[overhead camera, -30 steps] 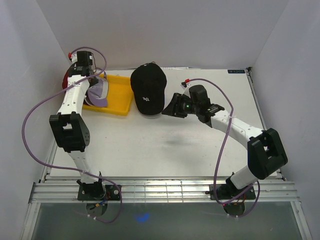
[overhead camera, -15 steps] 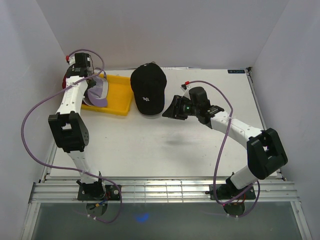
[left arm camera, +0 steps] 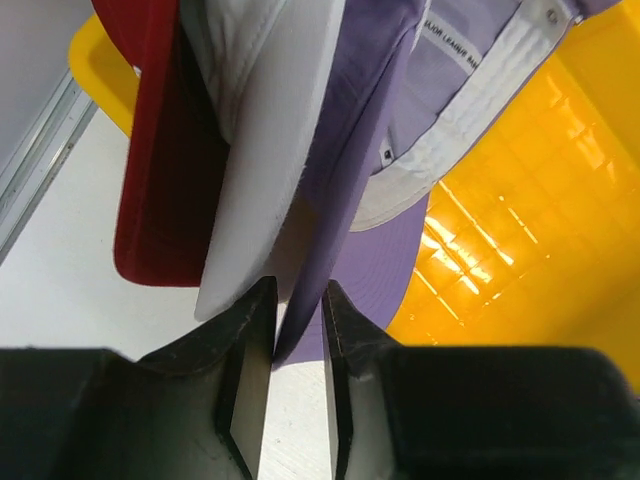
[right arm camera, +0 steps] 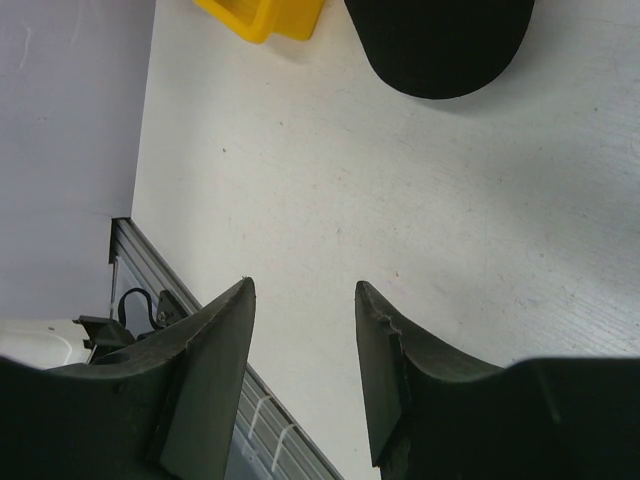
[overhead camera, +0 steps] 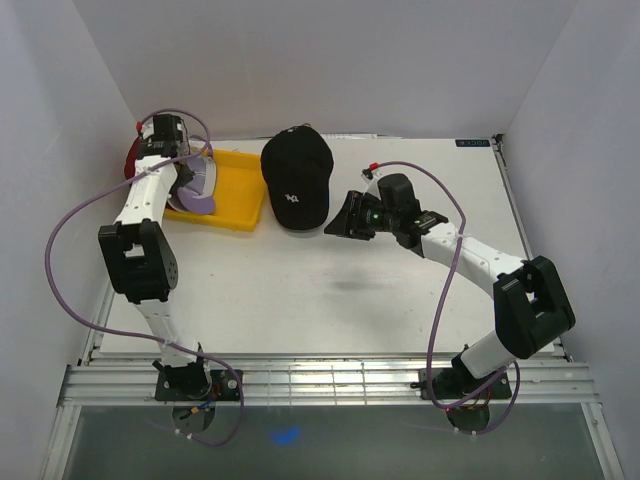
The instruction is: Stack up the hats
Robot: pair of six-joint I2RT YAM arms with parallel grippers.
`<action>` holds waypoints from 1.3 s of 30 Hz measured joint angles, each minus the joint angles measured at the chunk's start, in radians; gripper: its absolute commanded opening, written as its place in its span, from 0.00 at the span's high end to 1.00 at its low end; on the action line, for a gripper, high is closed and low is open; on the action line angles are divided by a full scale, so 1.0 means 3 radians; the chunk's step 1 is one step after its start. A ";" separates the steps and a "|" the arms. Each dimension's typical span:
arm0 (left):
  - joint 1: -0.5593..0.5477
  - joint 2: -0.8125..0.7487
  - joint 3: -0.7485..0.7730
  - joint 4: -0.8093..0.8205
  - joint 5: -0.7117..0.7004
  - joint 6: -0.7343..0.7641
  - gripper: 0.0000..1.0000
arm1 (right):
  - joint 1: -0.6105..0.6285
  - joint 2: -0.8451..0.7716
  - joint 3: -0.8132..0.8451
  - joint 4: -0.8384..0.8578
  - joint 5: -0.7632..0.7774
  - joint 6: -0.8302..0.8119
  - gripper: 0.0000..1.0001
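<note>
My left gripper [left arm camera: 297, 300] is closing on the brim edge of the lavender cap [left arm camera: 400, 100], which hangs over the yellow tray [left arm camera: 530, 230]. The white cap's brim [left arm camera: 270, 150] and the red cap's brim [left arm camera: 150, 150] lie stacked against the lavender cap on its left. From above, the left gripper [overhead camera: 186, 172] is at the tray's left end with the lavender cap [overhead camera: 200, 185], and the red cap [overhead camera: 132, 158] peeks out behind the arm. The black cap [overhead camera: 295, 180] sits at the back middle. My right gripper [overhead camera: 343, 216] is open and empty just right of the black cap's brim [right arm camera: 440, 40]. The beige cap is out of view.
The yellow tray [overhead camera: 235, 190] lies at the back left against the left wall. White walls close the table on three sides. The metal rail [overhead camera: 330, 380] runs along the near edge. A tray corner [right arm camera: 265, 15] shows in the right wrist view.
The left wrist has shifted slightly down and toward me with the lavender cap between its jaws. The right arm has barely moved.
</note>
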 measured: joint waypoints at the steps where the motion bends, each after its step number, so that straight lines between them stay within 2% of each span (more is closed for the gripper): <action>1: 0.0000 0.0013 -0.0033 0.0005 0.0006 -0.0003 0.70 | 0.0000 0.0000 0.0000 0.0000 0.0000 -0.0001 0.50; 4: 0.0000 0.0057 -0.0099 0.0014 0.0041 -0.0023 0.87 | 0.0000 0.0000 0.0000 -0.0001 0.0000 -0.0019 0.50; 5: 0.0000 0.0067 -0.0112 0.0014 0.0076 -0.0024 0.98 | -0.0001 0.0000 0.0000 -0.0001 0.0000 -0.0024 0.50; 6: -0.0003 0.0071 -0.0122 0.0028 0.0106 -0.0028 1.00 | -0.0001 0.0000 0.0000 -0.0001 0.0000 -0.0029 0.51; 13: -0.0003 0.0066 -0.0104 0.0094 0.0306 0.0029 1.00 | -0.0001 0.0001 0.0000 -0.0004 0.0001 -0.0050 0.52; 21: -0.0010 -0.0032 0.0145 0.0072 0.0530 0.0146 1.00 | -0.0001 0.0005 0.0046 -0.0061 0.0006 -0.0107 0.52; 32: -0.0045 -0.0252 0.0345 -0.0123 0.0843 0.0342 1.00 | 0.0000 0.0005 0.0186 -0.0228 0.0025 -0.0223 0.52; 39: -0.0141 -0.0352 0.0343 -0.0359 0.0867 0.0449 1.00 | 0.0006 0.0006 0.0277 -0.0264 0.0025 -0.0243 0.53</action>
